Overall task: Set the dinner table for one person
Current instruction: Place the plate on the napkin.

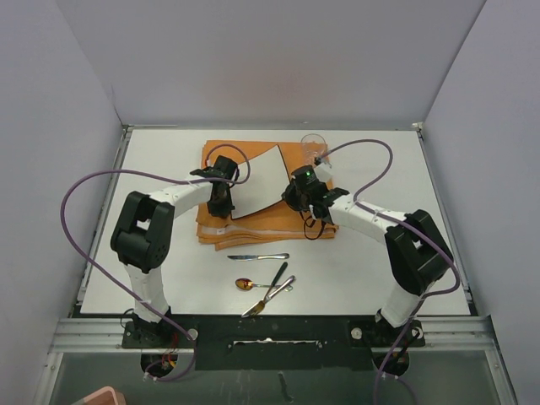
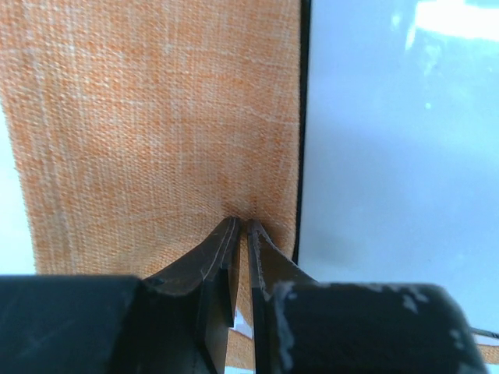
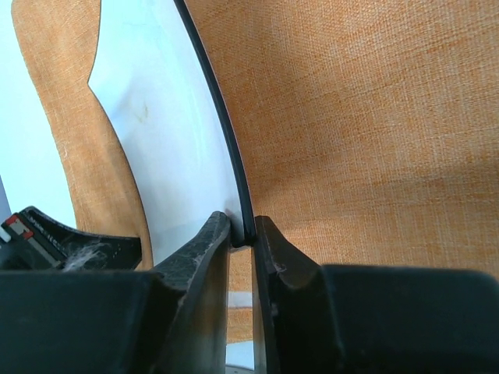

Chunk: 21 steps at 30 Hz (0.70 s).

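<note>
1. State of the setting: partly laid, in our judgement. The orange cloth [image 1: 253, 228] is spread on the dinner table [image 1: 152, 152], and the white plate [image 1: 257, 181] lies on it, skewed. No cutlery has a place beside the plate yet, so squaring the plate and laying the pieces remain.
2. The left gripper [image 2: 242, 226] has its fingers drawn nearly together, tips pressed into the orange cloth, which puckers at them. We take this for a pinch on the cloth. The plate's dark rim runs just right of these fingers.
3. The knife [image 1: 257, 256], the spoon [image 1: 245, 284] and two further pieces crossed beside the spoon lie on bare tabletop. They are nearer the arm bases than either pair of fingers, and well apart from both.
4. The right gripper [image 3: 242, 230] has its fingers narrow, clamped on the plate's black rim — one finger on each face.
5. The glass [image 1: 313, 145] stands upright beyond the right fingers, at the cloth's far corner.
6. The dinner table lies beneath both pairs of fingers, with the cloth between — bare surface shows left of the left fingers.
</note>
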### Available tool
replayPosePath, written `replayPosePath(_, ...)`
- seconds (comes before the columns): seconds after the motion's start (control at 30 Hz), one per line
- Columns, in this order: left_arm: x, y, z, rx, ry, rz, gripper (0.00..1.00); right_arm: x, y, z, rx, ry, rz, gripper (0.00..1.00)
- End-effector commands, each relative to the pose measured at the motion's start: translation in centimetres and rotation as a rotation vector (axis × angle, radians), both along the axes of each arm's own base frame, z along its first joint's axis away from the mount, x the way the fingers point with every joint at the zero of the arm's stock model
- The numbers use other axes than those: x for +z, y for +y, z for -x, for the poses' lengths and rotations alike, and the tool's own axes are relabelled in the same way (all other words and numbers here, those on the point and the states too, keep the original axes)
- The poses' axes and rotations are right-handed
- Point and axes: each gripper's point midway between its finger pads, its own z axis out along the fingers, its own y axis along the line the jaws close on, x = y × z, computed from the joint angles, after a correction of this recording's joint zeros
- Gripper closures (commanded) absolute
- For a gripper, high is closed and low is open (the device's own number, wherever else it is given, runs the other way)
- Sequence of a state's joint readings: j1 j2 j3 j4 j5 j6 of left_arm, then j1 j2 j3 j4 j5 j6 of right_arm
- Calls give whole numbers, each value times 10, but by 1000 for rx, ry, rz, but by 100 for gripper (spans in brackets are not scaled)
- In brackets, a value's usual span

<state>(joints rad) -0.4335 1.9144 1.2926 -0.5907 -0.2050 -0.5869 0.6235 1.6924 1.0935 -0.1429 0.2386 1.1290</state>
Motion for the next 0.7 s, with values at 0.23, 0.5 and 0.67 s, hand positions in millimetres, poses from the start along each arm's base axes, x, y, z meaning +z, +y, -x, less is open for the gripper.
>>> replayPosePath(0.23, 38, -12, 12, -47, -36, 69, 92, -54, -31, 32, -203, 190, 170, 100)
replayPosePath(0.5, 65, -9, 7, -50, -93, 81, 92, -55, -39, 43, -259, 275, 302, 39)
replayPosePath(0.67, 91, -8, 4, -58, -141, 99, 91, -25, -47, 34, -202, 189, 391, 29)
